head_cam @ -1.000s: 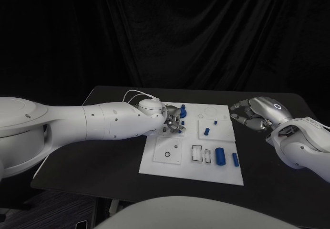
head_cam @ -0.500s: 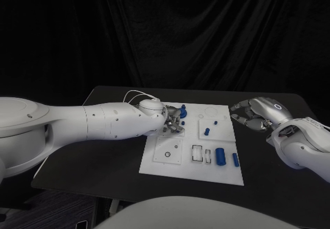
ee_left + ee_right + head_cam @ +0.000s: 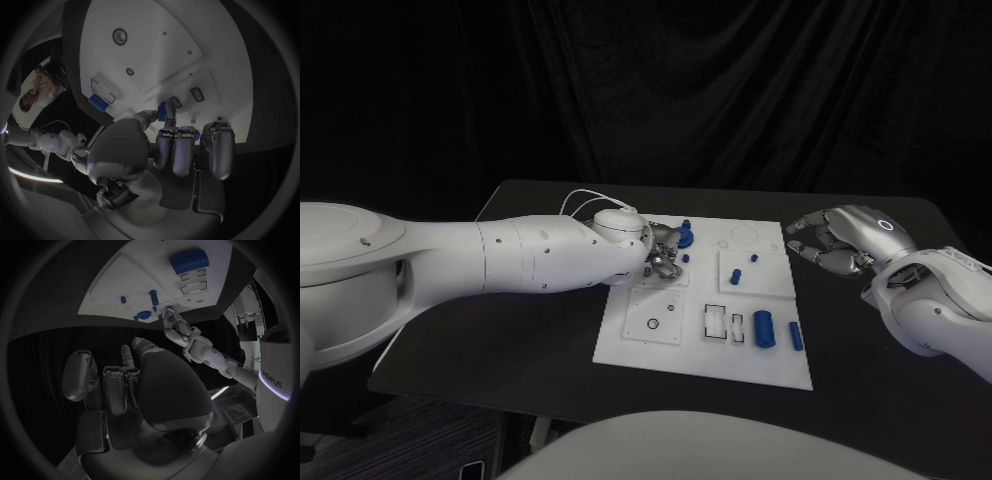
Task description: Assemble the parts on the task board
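The white task board [image 3: 704, 345] lies mid-table. My left hand [image 3: 662, 256] hovers low over its far left part, and its thumb and a finger pinch a small blue part [image 3: 164, 111]. Beside that hand a round blue part [image 3: 684, 235] stands on the board. Two small blue pegs [image 3: 753, 257] [image 3: 734, 272] stand farther right. A thick blue cylinder [image 3: 763, 328] and a slimmer blue one [image 3: 795, 335] lie at the near right. My right hand [image 3: 837, 242] hangs beyond the board's right edge, fingers curled in on nothing.
Empty slots and round recesses [image 3: 653, 325] mark the board's near left. Bare black table [image 3: 531, 330] stretches left of the board under my left arm. The table's right edge runs close behind my right hand.
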You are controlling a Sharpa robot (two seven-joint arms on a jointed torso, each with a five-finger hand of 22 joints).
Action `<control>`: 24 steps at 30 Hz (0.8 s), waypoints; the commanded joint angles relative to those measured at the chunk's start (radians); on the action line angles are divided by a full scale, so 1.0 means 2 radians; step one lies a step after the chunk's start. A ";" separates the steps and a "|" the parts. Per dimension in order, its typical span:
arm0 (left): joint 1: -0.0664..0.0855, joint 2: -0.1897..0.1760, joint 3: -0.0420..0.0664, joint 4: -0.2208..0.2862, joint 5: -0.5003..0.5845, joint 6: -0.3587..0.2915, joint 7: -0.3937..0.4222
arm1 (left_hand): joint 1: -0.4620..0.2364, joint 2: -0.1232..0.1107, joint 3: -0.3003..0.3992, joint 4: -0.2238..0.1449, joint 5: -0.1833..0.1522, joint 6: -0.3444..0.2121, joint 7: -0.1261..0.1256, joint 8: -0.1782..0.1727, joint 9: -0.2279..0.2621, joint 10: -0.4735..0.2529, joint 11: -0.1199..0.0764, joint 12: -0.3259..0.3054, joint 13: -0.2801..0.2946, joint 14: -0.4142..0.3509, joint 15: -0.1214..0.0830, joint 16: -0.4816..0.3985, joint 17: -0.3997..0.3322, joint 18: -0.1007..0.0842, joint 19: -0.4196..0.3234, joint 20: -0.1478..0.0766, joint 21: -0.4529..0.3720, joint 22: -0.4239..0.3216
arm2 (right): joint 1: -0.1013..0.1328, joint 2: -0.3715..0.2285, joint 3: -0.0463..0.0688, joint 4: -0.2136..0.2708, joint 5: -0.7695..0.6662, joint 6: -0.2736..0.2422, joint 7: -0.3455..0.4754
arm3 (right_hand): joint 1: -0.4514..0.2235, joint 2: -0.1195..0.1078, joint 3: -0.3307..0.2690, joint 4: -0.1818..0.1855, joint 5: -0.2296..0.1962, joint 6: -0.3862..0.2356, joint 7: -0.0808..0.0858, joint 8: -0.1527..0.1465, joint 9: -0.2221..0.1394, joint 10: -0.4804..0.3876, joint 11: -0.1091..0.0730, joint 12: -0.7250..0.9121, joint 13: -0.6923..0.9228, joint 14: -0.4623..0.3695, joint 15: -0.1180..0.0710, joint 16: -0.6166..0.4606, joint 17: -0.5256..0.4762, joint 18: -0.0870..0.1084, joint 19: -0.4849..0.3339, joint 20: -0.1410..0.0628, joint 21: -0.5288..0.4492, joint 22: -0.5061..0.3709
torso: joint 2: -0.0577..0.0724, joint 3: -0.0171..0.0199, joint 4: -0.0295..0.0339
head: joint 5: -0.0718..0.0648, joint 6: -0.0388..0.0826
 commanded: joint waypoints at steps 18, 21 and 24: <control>-0.001 -0.051 0.000 0.039 0.097 -0.054 -0.015 | -0.047 -0.017 0.091 -0.042 -0.034 0.011 -0.005 -0.012 0.036 0.053 0.003 0.002 0.132 0.052 0.004 0.003 0.132 0.008 -0.002 0.001 -0.007 0.051 | -0.001 -0.005 0.000 0.000 0.018 0.012 -0.008 | 0.004 0.003 0.005 0.000 0.007 0.004 0.001 -0.003 -0.002 0.024 0.003 -0.004 0.096 0.038 0.004 -0.005 0.099 0.008 -0.004 0.003 -0.008 0.079 | 0.002 -0.0006 0.0010 | -0.002 0.000; -0.001 -0.059 0.000 0.041 0.125 -0.056 -0.018 | -0.053 -0.017 0.090 -0.038 -0.038 0.012 -0.004 -0.013 0.038 0.053 0.004 0.002 0.132 0.052 0.004 0.003 0.132 0.008 -0.002 0.001 -0.007 0.052 | -0.001 -0.006 0.000 0.000 0.019 0.013 -0.008 | 0.004 0.003 0.006 0.000 0.008 0.004 0.001 -0.003 -0.002 0.024 0.003 -0.004 0.096 0.038 0.004 -0.006 0.098 0.008 -0.004 0.003 -0.010 0.078 | 0.002 -0.0007 0.0007 | -0.002 0.000; -0.001 -0.066 0.000 0.041 0.154 -0.058 -0.019 | -0.055 -0.015 0.090 -0.037 -0.038 0.013 -0.005 -0.013 0.039 0.053 0.004 0.002 0.132 0.052 0.004 0.003 0.132 0.009 -0.003 0.001 -0.008 0.050 | -0.001 -0.006 0.000 0.000 0.020 0.013 -0.008 | 0.004 0.003 0.006 0.000 0.008 0.004 0.001 -0.003 -0.002 0.024 0.003 -0.004 0.096 0.038 0.004 -0.006 0.098 0.008 -0.004 0.003 -0.010 0.078 | 0.002 -0.0007 0.0001 | -0.002 0.000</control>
